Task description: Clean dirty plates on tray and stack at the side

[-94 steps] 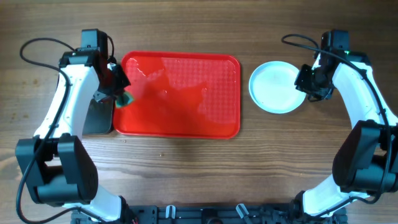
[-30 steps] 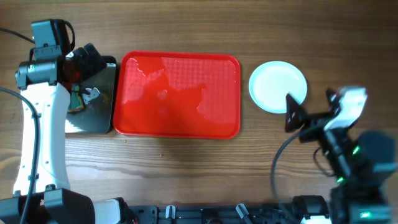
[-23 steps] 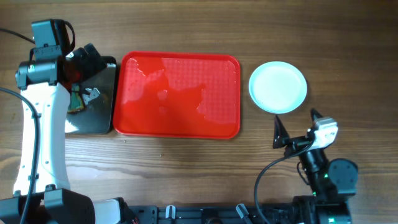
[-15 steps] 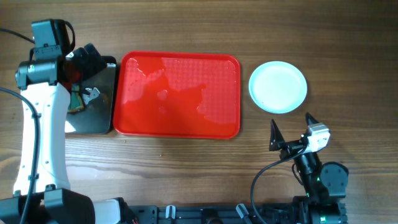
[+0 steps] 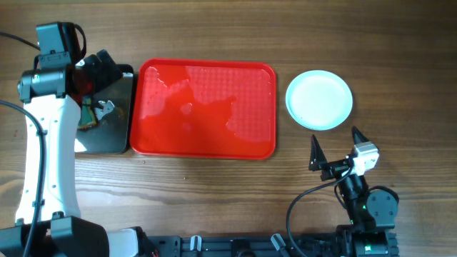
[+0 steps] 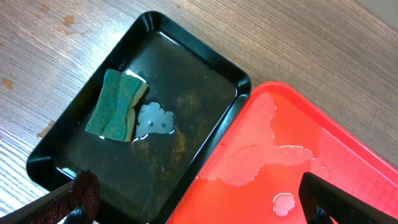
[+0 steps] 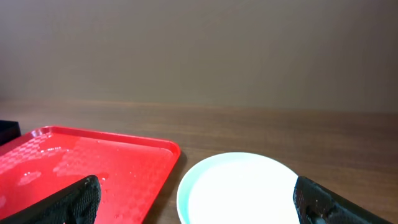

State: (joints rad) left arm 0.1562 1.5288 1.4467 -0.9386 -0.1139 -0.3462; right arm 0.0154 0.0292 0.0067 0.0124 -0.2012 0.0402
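Observation:
The red tray (image 5: 203, 107) lies mid-table, wet with thin puddles and holding no plates. The plates (image 5: 319, 100) show as one clean white round on the wood just right of the tray; I cannot tell how many are stacked. My right gripper (image 5: 334, 150) hovers open near the front edge, just in front of the plates, and touches nothing. In the right wrist view the plates (image 7: 239, 190) lie ahead between the spread fingers, with the tray (image 7: 81, 168) to the left. My left gripper (image 5: 100, 78) is open and empty above the black tray.
A small black tray (image 6: 180, 106) lies against the red tray's left edge. It holds a film of water and a green sponge (image 6: 117, 113). The left arm (image 5: 46, 143) runs along the table's left side.
The left gripper let go of the sponge, which now lies in the black tray. The right arm drew back from beside the plates toward the front edge and is still moving slowly.

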